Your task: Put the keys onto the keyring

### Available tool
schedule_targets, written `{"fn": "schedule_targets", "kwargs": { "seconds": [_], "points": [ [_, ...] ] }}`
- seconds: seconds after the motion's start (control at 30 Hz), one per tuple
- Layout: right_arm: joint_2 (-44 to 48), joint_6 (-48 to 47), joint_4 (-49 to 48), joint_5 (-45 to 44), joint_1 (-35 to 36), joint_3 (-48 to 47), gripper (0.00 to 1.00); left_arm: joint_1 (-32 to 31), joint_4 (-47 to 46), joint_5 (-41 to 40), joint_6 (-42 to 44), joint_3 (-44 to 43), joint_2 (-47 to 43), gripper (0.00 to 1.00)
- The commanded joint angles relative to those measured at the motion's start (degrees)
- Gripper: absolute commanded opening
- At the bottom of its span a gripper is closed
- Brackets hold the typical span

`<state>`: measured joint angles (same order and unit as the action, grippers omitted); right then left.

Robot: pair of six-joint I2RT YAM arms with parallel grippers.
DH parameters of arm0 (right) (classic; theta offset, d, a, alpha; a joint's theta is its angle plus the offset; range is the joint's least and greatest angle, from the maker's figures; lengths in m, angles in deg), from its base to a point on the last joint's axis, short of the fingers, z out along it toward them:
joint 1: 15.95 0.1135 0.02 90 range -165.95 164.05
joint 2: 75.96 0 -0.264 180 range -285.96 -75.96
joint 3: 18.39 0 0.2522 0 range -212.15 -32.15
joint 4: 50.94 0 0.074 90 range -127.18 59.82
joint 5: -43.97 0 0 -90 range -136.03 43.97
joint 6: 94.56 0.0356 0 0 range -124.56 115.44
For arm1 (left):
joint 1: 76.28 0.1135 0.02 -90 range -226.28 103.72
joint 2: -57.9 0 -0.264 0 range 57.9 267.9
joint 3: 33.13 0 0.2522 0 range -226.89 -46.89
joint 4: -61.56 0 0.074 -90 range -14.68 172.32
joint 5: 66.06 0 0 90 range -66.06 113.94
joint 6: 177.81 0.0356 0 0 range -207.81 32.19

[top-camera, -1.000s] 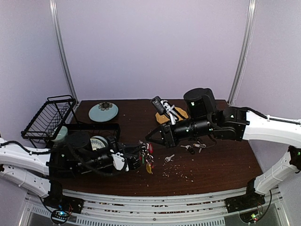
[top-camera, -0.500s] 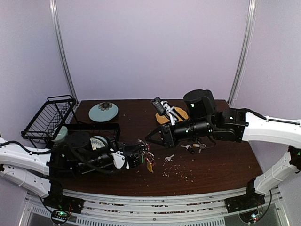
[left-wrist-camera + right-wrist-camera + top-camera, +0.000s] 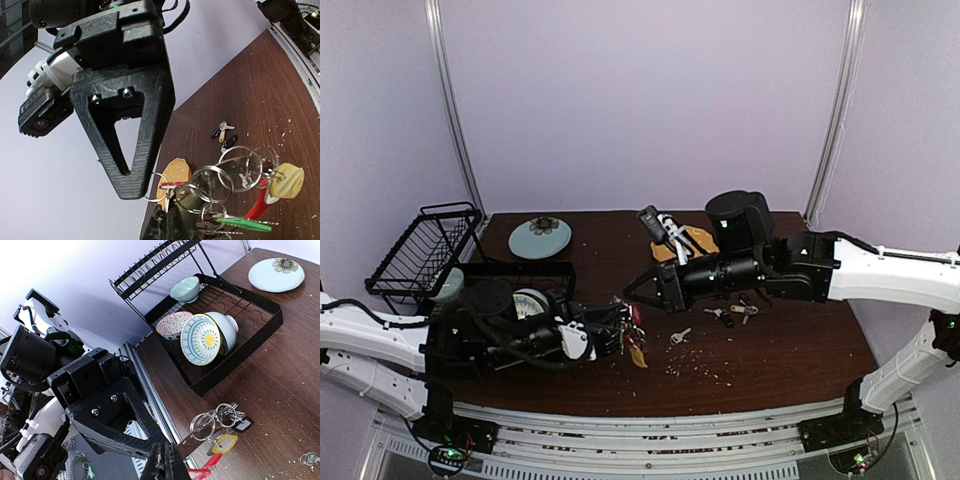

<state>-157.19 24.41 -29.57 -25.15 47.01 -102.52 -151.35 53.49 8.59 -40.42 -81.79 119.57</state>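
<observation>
over the last second the right arm has crept toward the left edge of the dark brown wooden tabletop [image 3: 790, 350], so its black two-finger right pincer [image 3: 630, 288] now sits right by the large silvery chain-like keyring [image 3: 632, 325], which has one red curved section and yellow and green tags hanging from it. the keyring itself has hardly shifted; it hangs just above the tabletop, near the near edge and left of the middle. the black left pincer [image 3: 166, 221] holds it, clamped tight on a cluster of its loops. in the left wrist view the tip of the right pincer touches, or all but touches, one thin loop at the edge of the bunch, where a second ago the top view showed a clear gap between the two. the right pincer's fingers are pressed together in its own wrist view. whether a thin key is pinched between them cannot be made out. several small silver metal keys [image 3: 731, 313], some with dark heads, lie loose on the tabletop right of the middle. one more small silver key [image 3: 680, 336] lies alone closer to the near edge, just right of the hanging tags. the closing gap suggests the arms are lining up for threading, or for prying a loop open, with the left arm acting as the steady holder. since loose keys are still on the tabletop, the task looks far from finished. the coming contact calls for fine alignment, because the loops are thin, overlap one another and can swing freely.
</observation>
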Motion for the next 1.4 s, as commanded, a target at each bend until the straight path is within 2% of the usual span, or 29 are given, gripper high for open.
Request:
{"fn": "schedule_targets", "kwargs": {
  "seconds": [0.0,0.2,0.57,0.8,1.0,1.17,1.37],
  "points": [
    [-1.33,1.0,-1.46,2.55,0.66,-0.59,0.0,-0.08,-4.72,-1.0,-1.01,-1.58,0.16,0.0],
    [-1.73,1.16,-0.62,3.13,1.07,-0.61,0.0,-0.08,-5.08,-2.86,-1.42,-1.8,0.82,0.0],
    [-2.07,7.32,-7.07,4.9,1.11,1.97,0.0,-0.08,-8.31,-10.53,-1.9,-2.19,2.64,0.0],
    [-2.38,10.07,-10.64,4.88,1.07,3.65,0.0,-0.06,-9.75,-11.55,-3.08,-1.92,2.39,0.0],
    [-3.37,12.24,-13.09,4.41,1.05,3.91,0.0,-0.08,-13.39,-16.82,-4.05,-1.99,3.72,0.0],
    [-4.73,12.28,-12.89,3.95,1.13,2.69,0.0,-0.05,-16.54,-17.08,-7.8,-1.45,4.41,0.0],
    [-5.99,11.28,-12.09,3.63,1.98,0.58,0.0,0.71,-16.01,-17.23,-14.18,-2.52,4.75,0.0]
  ]
}}
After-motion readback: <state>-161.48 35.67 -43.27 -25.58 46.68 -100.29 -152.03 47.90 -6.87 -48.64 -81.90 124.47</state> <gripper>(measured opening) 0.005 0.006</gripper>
